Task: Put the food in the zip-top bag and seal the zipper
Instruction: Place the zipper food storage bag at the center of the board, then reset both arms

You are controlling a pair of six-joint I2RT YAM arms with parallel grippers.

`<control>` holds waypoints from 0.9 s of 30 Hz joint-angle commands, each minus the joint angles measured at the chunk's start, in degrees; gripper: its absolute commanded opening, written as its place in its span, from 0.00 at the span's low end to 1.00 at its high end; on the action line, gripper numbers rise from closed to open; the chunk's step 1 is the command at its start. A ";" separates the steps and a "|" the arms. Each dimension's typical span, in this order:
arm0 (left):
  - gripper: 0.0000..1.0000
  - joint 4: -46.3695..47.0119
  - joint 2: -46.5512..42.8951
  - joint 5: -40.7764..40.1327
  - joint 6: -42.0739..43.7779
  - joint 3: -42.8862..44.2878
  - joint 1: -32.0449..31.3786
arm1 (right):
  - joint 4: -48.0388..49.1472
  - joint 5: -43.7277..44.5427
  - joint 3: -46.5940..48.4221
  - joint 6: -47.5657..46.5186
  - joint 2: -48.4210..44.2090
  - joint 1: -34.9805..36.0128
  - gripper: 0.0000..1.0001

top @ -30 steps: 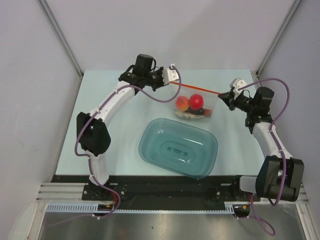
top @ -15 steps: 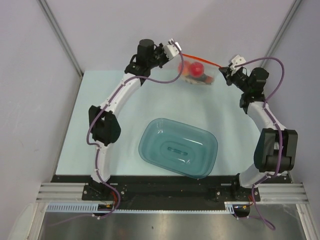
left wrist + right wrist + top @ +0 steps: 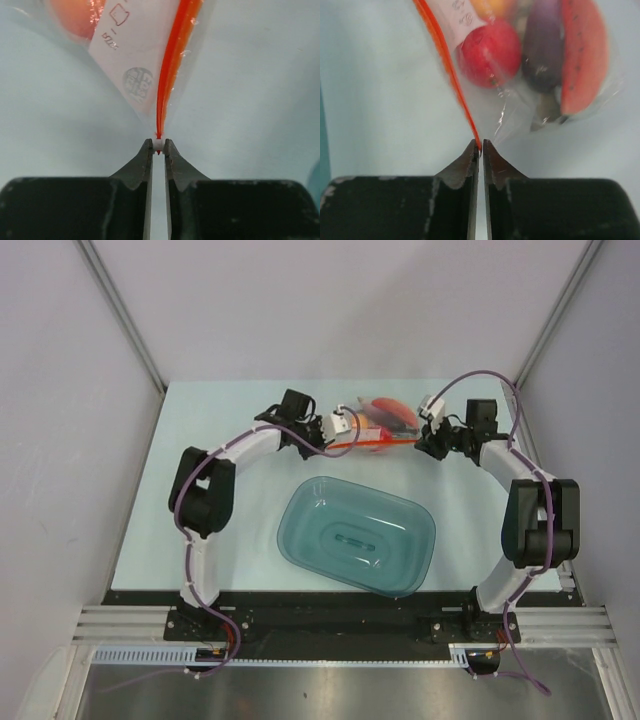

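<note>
The clear zip-top bag (image 3: 385, 420) lies on the far middle of the table with the food inside: red apple (image 3: 489, 52), purple eggplant (image 3: 544, 45), red-orange wedge slice (image 3: 584, 52) and orange round fruit (image 3: 75, 15). Its red-orange zipper (image 3: 375, 442) runs along the near edge between the grippers. My left gripper (image 3: 338, 428) is shut on the zipper's left end (image 3: 158, 145). My right gripper (image 3: 428, 430) is shut on the zipper's right end (image 3: 480, 146). The grey fish is hidden.
A teal translucent tub (image 3: 357, 534) stands empty in the middle of the table, just in front of the bag. The table's far edge and the back wall are close behind the bag.
Both grippers have come down and toward the near side with the bag, from held high at the back to lying low on the table. Both keep their hold on the zipper ends.
</note>
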 commanded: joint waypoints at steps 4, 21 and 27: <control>0.69 -6.73 -11.96 7.91 -1.43 -3.58 0.30 | -22.63 -2.42 1.05 -15.50 -5.69 1.79 0.62; 1.00 -16.07 -21.10 5.64 -38.01 18.48 15.93 | -8.75 6.29 6.58 32.82 -20.65 -6.11 1.00; 1.00 -17.66 -21.98 3.52 -41.25 11.99 24.01 | -11.30 7.07 7.20 39.60 -17.85 -13.41 1.00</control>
